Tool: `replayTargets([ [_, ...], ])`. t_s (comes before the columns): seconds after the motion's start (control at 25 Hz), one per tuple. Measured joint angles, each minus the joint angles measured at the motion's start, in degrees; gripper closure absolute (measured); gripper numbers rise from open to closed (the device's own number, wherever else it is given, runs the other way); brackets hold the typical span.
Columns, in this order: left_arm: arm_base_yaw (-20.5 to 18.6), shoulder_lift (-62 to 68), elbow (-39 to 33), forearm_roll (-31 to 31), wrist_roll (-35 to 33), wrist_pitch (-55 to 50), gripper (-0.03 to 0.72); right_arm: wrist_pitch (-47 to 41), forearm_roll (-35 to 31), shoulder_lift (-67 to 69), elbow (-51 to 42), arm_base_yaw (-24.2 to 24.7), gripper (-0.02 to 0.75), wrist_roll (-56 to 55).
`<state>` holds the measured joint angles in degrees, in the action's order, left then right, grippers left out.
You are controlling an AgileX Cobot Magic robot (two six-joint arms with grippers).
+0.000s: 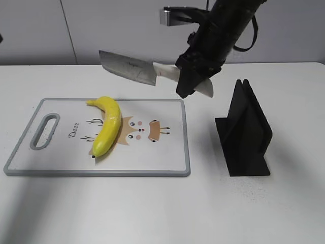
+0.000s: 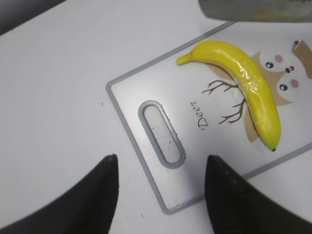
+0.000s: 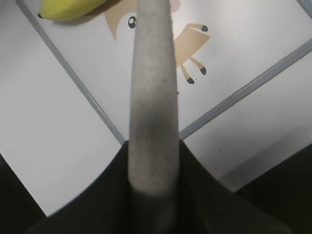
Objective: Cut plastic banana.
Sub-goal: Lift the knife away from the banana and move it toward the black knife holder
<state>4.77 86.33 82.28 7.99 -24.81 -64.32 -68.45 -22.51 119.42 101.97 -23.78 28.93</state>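
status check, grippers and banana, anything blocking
Right gripper shut on knife, raised above board. Left gripper open, empty. Plastic banana uncut on cutting board. Nothing blocking.

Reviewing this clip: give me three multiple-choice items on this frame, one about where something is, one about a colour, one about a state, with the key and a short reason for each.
1. Where does the plastic banana lie?
A. on the cutting board, over its printed drawing
B. on the bare table beside the board
C. in the black knife stand

2. What colour is the knife handle?
A. black
B. white
C. yellow

3. What is the state of the right gripper?
A. open and empty above the board
B. shut on the knife, held in the air
C. pressing the blade into the banana

Key: 1 A, the banana rests on the board across the drawing. 2 B, the handle in the gripper is white in the exterior view. 3 B, the gripper grips the handle and the blade hangs clear above the board, apart from the banana.
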Motion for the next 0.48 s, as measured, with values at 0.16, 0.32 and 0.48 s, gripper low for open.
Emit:
replayTargets([
  [0.16, 0.0, -2.22, 0.0, -5.07, 8.59, -4.89, 0.147, -0.14, 0.17, -4.12, 0.0, 0.0, 0.554, -6.07],
  [0.32, 0.0, -5.19, -0.43, -7.26, 13.02, -5.35, 0.169, -0.26, 0.73, -9.02, 0.0, 0.0, 0.554, -13.47],
  [0.48, 0.0, -10.3, -3.81, -7.56, 14.35, -5.41, 0.174, -0.37, 1.24, -12.88, -0.23, 0.0, 0.554, -18.58],
])
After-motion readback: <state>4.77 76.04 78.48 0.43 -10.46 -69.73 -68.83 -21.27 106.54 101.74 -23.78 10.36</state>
